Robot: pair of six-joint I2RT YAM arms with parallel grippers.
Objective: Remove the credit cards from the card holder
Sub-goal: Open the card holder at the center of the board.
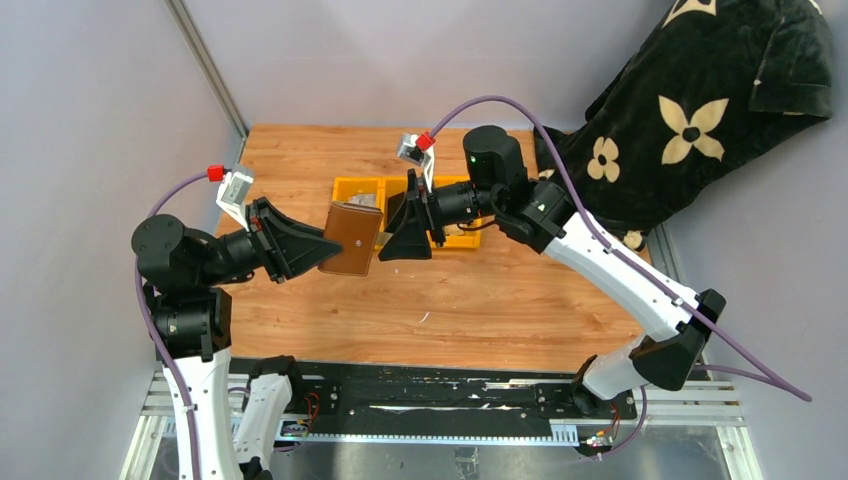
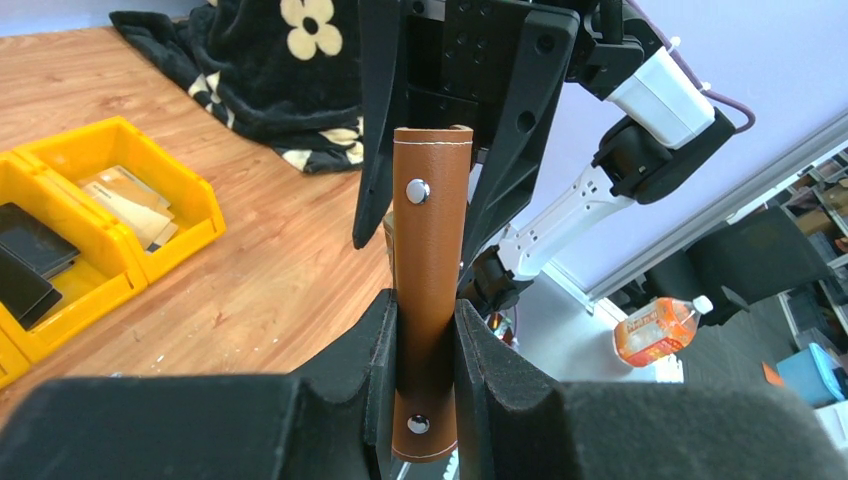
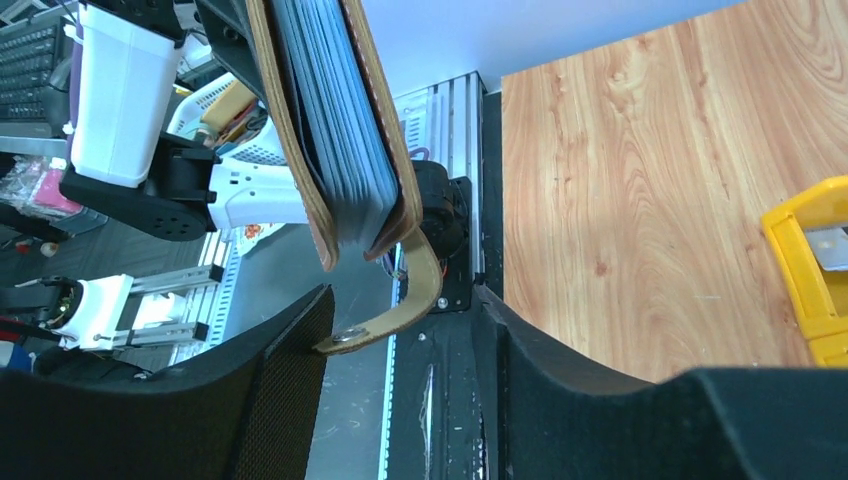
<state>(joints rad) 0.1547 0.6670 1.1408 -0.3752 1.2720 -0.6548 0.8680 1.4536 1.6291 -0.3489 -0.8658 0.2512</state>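
Observation:
The brown leather card holder (image 1: 350, 238) hangs in the air over the table, and my left gripper (image 1: 325, 250) is shut on its spine (image 2: 432, 250). In the right wrist view its open edge shows grey-blue layers (image 3: 330, 120) between the covers; I cannot pick out single cards there. The closure tab (image 3: 415, 285) hangs unsnapped, its tip touching one finger (image 3: 280, 370) of my right gripper (image 3: 405, 300). That gripper (image 1: 388, 235) is open and faces the holder's free edge. Tan flat pieces (image 2: 125, 195) and black ones (image 2: 30, 245) lie in yellow bins.
Three yellow bins (image 1: 345, 185) (image 2: 180, 175) sit on the wooden table behind the holder. A black blanket with cream flowers (image 1: 700, 110) drapes over the far right corner. An orange bottle (image 2: 655, 330) lies off the table.

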